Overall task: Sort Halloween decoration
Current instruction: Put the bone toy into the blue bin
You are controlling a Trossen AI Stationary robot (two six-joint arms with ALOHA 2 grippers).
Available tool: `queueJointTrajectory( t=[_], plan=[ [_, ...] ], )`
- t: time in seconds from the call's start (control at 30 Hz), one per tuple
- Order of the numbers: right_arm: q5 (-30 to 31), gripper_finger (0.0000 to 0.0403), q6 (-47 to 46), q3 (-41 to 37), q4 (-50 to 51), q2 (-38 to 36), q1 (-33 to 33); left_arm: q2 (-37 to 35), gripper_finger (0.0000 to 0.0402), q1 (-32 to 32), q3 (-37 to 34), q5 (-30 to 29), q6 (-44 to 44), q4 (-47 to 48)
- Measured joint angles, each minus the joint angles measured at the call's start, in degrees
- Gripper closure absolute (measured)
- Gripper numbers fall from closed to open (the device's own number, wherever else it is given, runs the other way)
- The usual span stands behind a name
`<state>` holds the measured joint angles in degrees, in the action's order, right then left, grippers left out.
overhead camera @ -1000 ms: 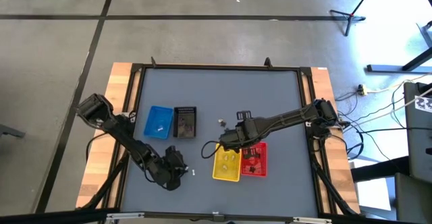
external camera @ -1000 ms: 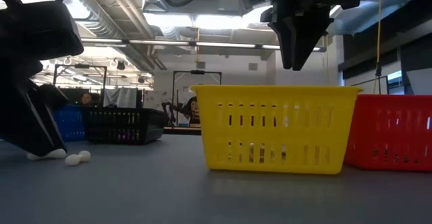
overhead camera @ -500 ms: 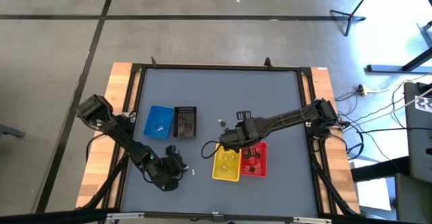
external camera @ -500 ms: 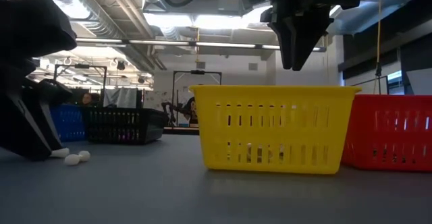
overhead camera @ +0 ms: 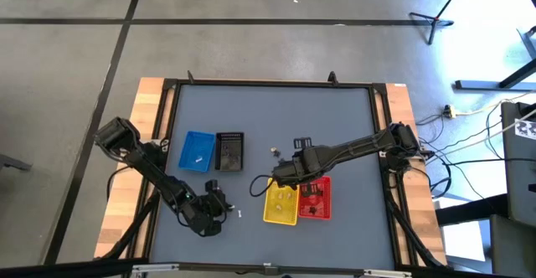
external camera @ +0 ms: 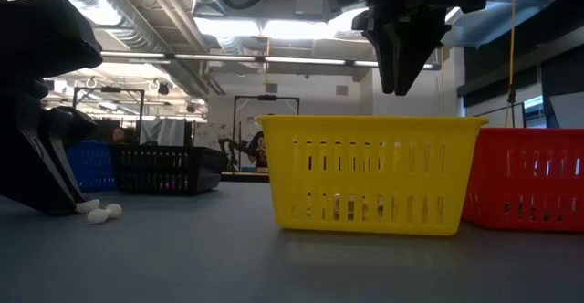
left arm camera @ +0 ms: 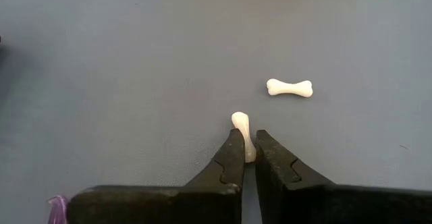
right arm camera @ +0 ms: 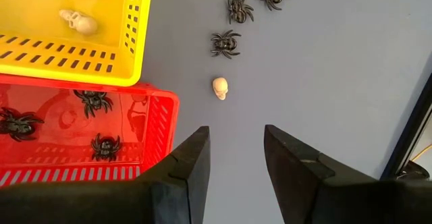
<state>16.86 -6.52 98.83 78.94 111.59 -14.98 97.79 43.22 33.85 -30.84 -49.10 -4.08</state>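
The left gripper (left arm camera: 244, 158) was down at the grey table top (left arm camera: 121, 69), its two dark fingers (left arm camera: 228, 162) pinched shut on one end of a small white plastic bone (left arm camera: 243, 131), whose free end stuck out ahead of the tips. A second white bone (left arm camera: 289, 88) of the same kind lay flat just beyond it, apart from the fingers. From above, this gripper (overhead camera: 219, 208) sat near the front of the table, left of centre, with the loose bone (overhead camera: 239, 213) just beside it.

The right gripper (right arm camera: 235, 158) hung with its fingers spread and nothing between them, high over the bare table just behind the yellow mesh basket (right arm camera: 74, 35), which stood touching the red mesh basket (right arm camera: 81, 136). White skull trinkets (right arm camera: 75, 21) lay in the yellow one and black plastic spiders (right arm camera: 94, 101) in the red. On the table beyond them sat a loose white skull (right arm camera: 219, 87) and three more black spiders (right arm camera: 225, 42). Further back and left stood a blue mesh basket (overhead camera: 198, 151) and a black mesh basket (overhead camera: 229, 151), side by side.

The step in hand looked like the pickup of a bone, grip just made. The next move would call for a straight lift without losing the narrow end hold, then a carry to whichever basket takes bones; which one that is cannot be told from here. The grip so near the bone's end could let it pivot or slip.
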Motion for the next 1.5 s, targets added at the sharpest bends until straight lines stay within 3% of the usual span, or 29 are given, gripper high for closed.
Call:
queueJointTrajectory(
  t=[0.43, 0.67, 1.13, 1.3, 1.5],
  plan=[
    [0.0, 0.0265, 0.0, 0.0, 0.0, 0.0, 0.0, -7.3, 0.0401, -0.1, -0.4, 1.5, 0.1, 1.9],
    [0.0, 0.0265, 1.0, 0.0, 0.0, 0.0, 0.0, -15.1, 0.0401, -2.0, -0.2, 0.8, 0.2, 5.1],
    [0.1, 0.0265, 8.5, 0.0, -9.3, 0.0, 0.4, -46.7, 0.0401, -13.1, -0.1, -0.2, 0.2, 41.5],
    [0.1, 0.0265, 8.5, 0.0, -11.9, 0.0, 2.7, -51.5, 0.0401, -16.3, -0.1, 0.2, -0.1, 53.5],
    [0.1, 0.0265, 8.4, 0.0, -20.8, 0.0, 6.1, -51.1, 0.0394, -18.2, -0.1, 0.1, -1.5, 62.6]
  ],
)
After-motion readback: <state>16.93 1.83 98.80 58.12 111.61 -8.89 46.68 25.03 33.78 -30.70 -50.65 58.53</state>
